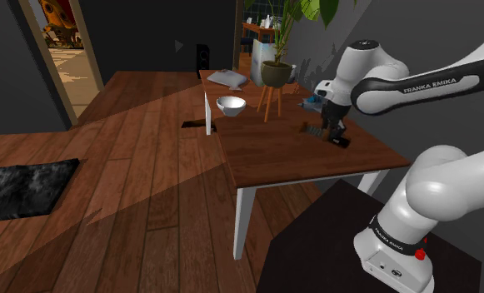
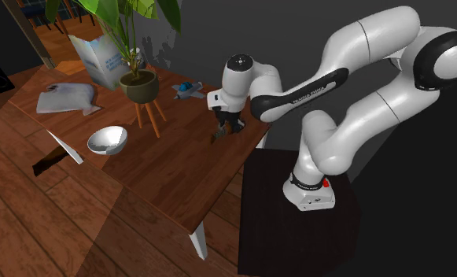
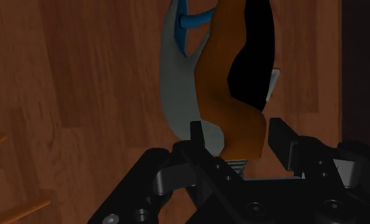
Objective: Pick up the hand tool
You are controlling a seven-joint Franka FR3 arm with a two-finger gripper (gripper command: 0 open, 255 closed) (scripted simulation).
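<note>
The black gripper (image 1: 332, 133) is hanging low over the wooden table (image 1: 298, 158), fingers (image 3: 198, 135) spread apart, with the hand tool's orange handle between them.

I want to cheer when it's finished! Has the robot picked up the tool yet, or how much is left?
Done: the hand is down at the table, right over the hand tool, whose orange handle sits in the middle of it. In hand: the grab; I cannot tell whether it is squeezing yet. Left: the lift, since the hand is low by the table.
</note>
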